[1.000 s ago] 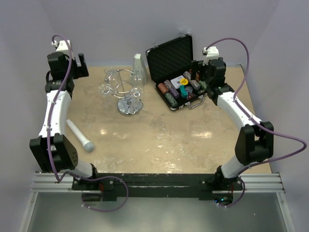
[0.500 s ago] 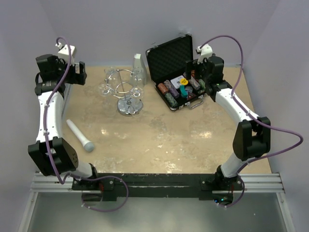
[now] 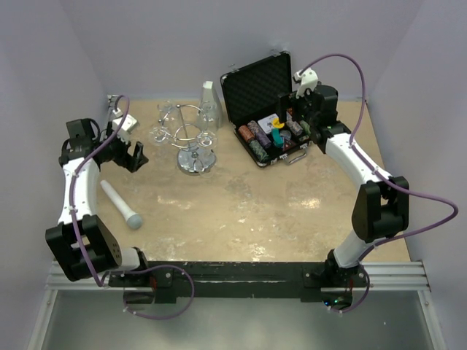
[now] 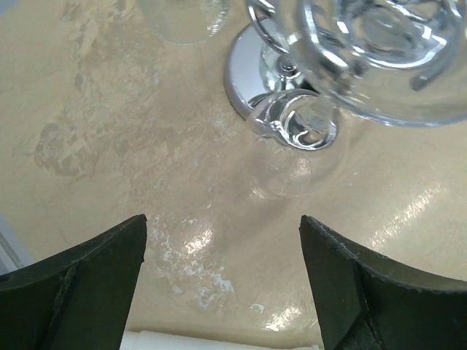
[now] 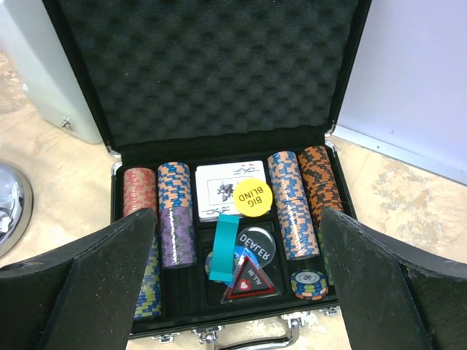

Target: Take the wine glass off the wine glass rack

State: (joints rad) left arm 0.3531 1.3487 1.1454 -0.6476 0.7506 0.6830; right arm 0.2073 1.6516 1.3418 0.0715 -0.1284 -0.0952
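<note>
The left gripper (image 3: 133, 156) is being held over the table (image 3: 241, 211), to the left of the wine glass rack (image 3: 194, 149) and apart from it. Its jaws are being held wide apart, and nothing is being gripped between them. In the left wrist view, bare tabletop is being framed by the two black fingers (image 4: 80, 284). Just ahead of them the wine glass (image 4: 298, 133) is being shown hanging upside down. Its foot is being carried by a curved chrome loop (image 4: 315, 44), and its bowl is being seen beside the round mirrored base (image 4: 244, 73). The glass is not being touched. Other glasses (image 3: 208, 137) are being carried on the remaining loops. A white cylinder with a grey end (image 3: 120, 205) is being seen lying on the table near the left arm.

The right gripper (image 5: 237, 219) is being held in front of the open black poker case (image 3: 263, 102), with its jaws spread fully and nothing between them. Inside the foam-lined case, rows of striped chips (image 5: 288, 197) are being displayed alongside a deck of cards (image 5: 219, 191). "BIG BLIND" is being shown on a yellow disc (image 5: 252, 197), "DEALER" on a dark round button (image 5: 257, 244), and "ALL IN" on a red-edged triangular marker (image 5: 248, 283). A teal strip (image 5: 222, 248) is being seen lying across the middle compartment. The print on the cards is too small to be read. A white box (image 3: 209, 96) is being seen standing behind the rack, beside the case.
</note>
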